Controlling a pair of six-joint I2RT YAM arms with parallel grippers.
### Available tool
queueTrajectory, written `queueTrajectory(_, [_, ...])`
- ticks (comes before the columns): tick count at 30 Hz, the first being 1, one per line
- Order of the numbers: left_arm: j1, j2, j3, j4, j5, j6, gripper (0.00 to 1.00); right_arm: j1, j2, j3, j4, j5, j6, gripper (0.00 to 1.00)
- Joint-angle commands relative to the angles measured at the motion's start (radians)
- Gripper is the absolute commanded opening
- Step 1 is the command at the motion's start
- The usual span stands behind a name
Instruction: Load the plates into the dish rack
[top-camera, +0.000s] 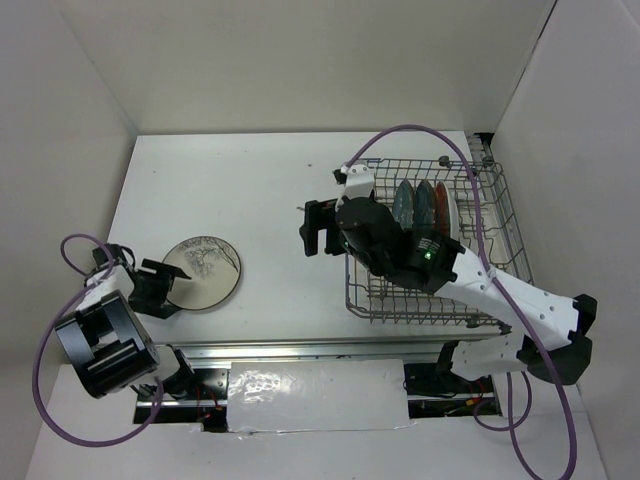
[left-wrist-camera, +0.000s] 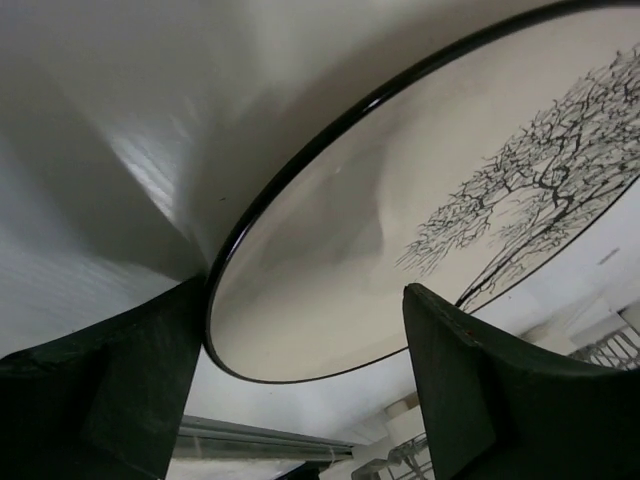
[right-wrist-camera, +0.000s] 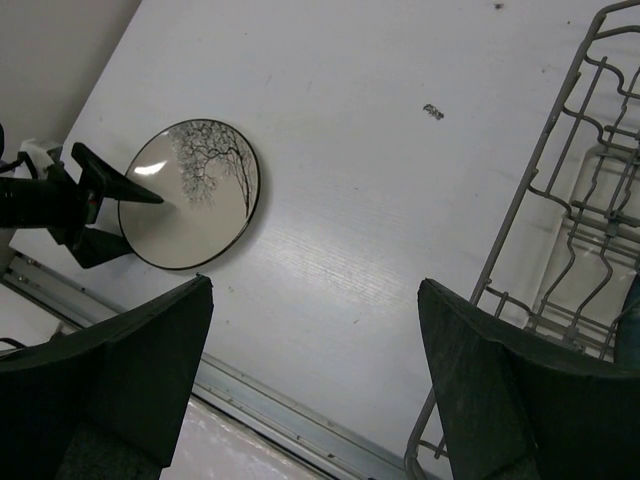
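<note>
Plate (top-camera: 205, 272) cream, black-rimmed, tree drawing; left end effector (left-wrist-camera: 305, 330) spread astride rim, right end effector (right-wrist-camera: 315, 290) spread.

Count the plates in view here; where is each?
5. The cream plate lies on the table. Four stand in the dish rack, partly behind the right arm: left teal plate, right teal plate, red plate, white plate. More could be hidden.

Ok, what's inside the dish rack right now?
Standing on edge in the dish rack: a teal-blue plate, a second teal-blue plate, a red plate and a white plate. The right arm covers the rack's near part, so anything under it is hidden.
</note>
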Motion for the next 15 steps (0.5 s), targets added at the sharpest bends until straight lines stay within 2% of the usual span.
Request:
queueTrajectory(1, [0.0, -0.034, -0.054, 0.133, 0.123, -0.027, 0.88, 0.015, -0.031, 0.002, 0.051, 0.002, 0.017, 0.9])
queueTrajectory(10, [0.0, -0.04, -0.146, 0.279, 0.192, -0.062, 0.78, 0.019, -0.002, 0.028, 0.039, 0.002, 0.03, 0.9])
queueTrajectory(15, [0.001, -0.08, -0.195, 0.328, 0.175, -0.107, 0.63, 0.03, 0.016, 0.039, 0.022, 0.014, 0.036, 0.9])
